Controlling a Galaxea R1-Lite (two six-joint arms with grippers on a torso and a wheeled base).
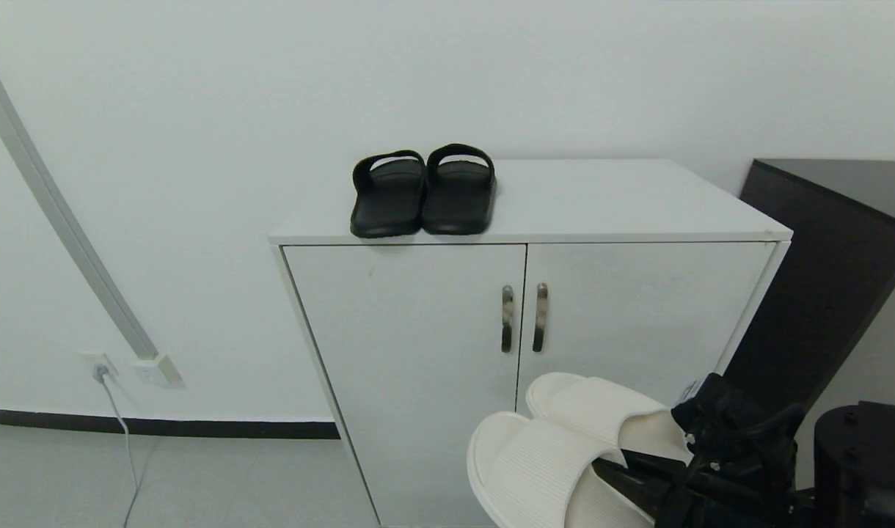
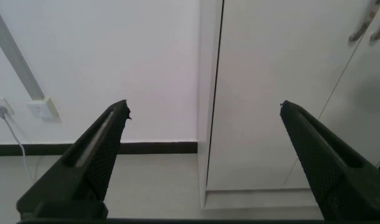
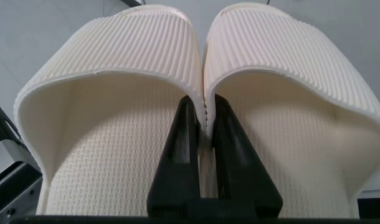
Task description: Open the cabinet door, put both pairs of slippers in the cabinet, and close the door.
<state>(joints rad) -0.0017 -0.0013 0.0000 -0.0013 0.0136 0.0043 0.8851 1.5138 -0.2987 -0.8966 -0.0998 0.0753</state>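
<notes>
Right gripper [image 3: 204,106]: it is clamped on the white slippers [image 1: 557,447]. The two inner edges are pinched together between its fingers.
Left gripper [image 2: 204,107]: it is spread wide and nothing is held in it. It is kept low, near the left side of the cabinet [image 1: 623,198].
White slippers: they are held up in the air, just in front of the right door [image 1: 638,308], low down.
Black slippers [image 1: 423,192]: they are set side by side on top of the cabinet, close to the front edge, above the left door [image 1: 411,352].
Doors: both are shut. The two handles [image 1: 507,318] are very close to each other in the middle.
Worry one: the white slippers are held only by thin edges. One could be shaken loose and dropped on the floor [image 1: 198,484].
Worry two: if the right door is swung out, the white slippers could be hit by it, because they are held right in front of it.
Worry three: both handles could be caught at once, or the wrong one pulled, because so little room is left between them.
Worry four: the black slippers could be knocked off the top if the cabinet is bumped hard.
</notes>
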